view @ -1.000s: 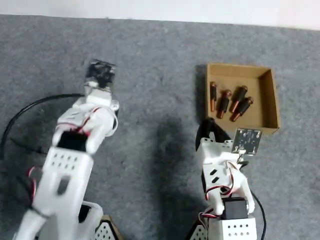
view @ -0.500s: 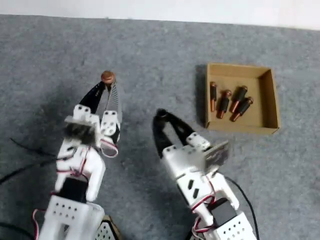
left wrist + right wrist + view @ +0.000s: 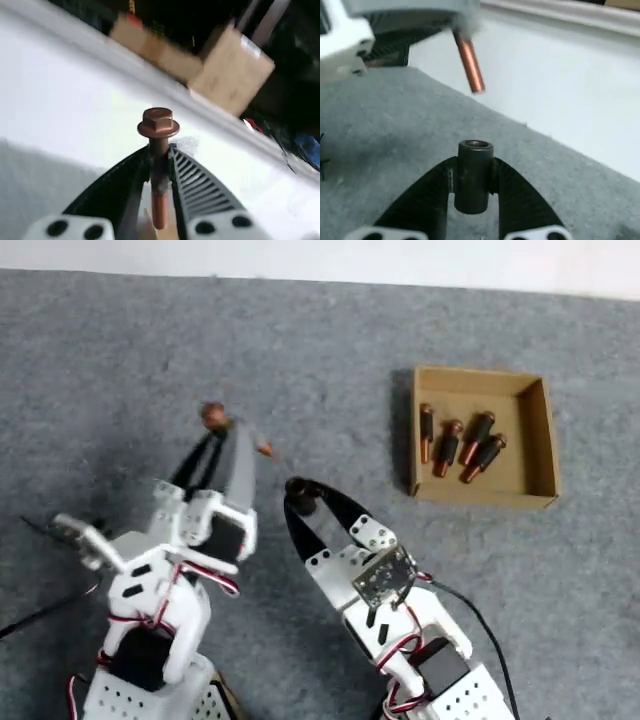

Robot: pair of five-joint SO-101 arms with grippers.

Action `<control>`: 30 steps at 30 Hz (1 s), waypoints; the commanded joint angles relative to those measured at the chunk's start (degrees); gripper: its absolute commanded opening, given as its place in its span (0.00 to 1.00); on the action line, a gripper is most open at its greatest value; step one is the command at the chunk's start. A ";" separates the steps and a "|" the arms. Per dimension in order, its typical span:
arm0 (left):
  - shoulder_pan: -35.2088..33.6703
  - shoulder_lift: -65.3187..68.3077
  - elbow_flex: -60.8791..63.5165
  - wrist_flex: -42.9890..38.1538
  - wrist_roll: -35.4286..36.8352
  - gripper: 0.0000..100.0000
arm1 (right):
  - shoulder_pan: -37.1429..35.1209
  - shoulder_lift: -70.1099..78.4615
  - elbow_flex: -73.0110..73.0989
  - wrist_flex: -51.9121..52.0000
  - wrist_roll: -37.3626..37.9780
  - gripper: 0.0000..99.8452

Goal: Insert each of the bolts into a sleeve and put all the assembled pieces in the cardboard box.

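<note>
My left gripper [image 3: 218,445] [image 3: 159,155] is shut on a copper bolt [image 3: 158,150], hex head [image 3: 212,415] up and the shank tip [image 3: 266,451] poking out toward the other arm. My right gripper [image 3: 300,505] [image 3: 472,172] is shut on a black sleeve [image 3: 472,175], held upright with its open bore on top. In the right wrist view the bolt's shank [image 3: 469,62] hangs tilted above and slightly beside the sleeve, apart from it. The cardboard box [image 3: 535,430] stands at the right on the grey mat and holds several assembled pieces [image 3: 460,445].
Grey carpet [image 3: 330,360] covers the table, with a white wall edge along the far side. A black cable [image 3: 40,610] trails at the left beside the left arm's base. Open floor lies between the arms and the box.
Both arms have drawn back toward their bases. The left gripper has tilted the bolt so its tip points toward the right gripper, which has moved left with the sleeve.
</note>
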 commanded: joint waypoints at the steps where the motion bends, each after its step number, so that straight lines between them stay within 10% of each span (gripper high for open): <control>1: 6.81 -0.66 -3.74 5.19 1.32 0.01 | -0.40 -0.48 8.04 0.57 0.44 0.01; 30: 8.92 -0.57 4.26 5.80 -1.93 0.01 | 5.41 -0.31 8.04 1.01 0.26 0.01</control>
